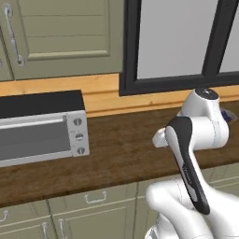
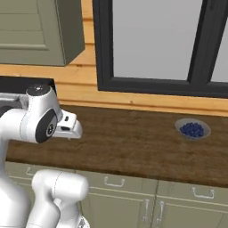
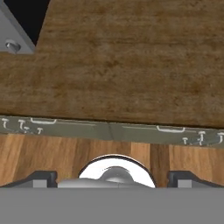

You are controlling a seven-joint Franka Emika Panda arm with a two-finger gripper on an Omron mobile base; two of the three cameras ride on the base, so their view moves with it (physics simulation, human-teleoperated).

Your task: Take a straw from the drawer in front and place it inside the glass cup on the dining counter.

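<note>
Claw point(image 3: 112, 177) spread wide and empty, above dark wood worktop point(image 3: 131, 65), closed green drawers point(image 3: 109, 130) just below it

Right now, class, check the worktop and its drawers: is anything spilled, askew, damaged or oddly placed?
Nothing stands out. The toaster oven sits square on the wooden worktop, the bowl of blueberries is upright with no spill, and the green drawers are all shut.

A dark wood worktop point(image 1: 126, 144) runs above green drawers point(image 2: 120, 185); a black-framed window point(image 2: 156, 44) sits over pale wood panelling point(image 1: 100, 95); a toaster oven point(image 1: 42, 130) stands left; green wall cabinets point(image 1: 60, 37) hang above.
</note>
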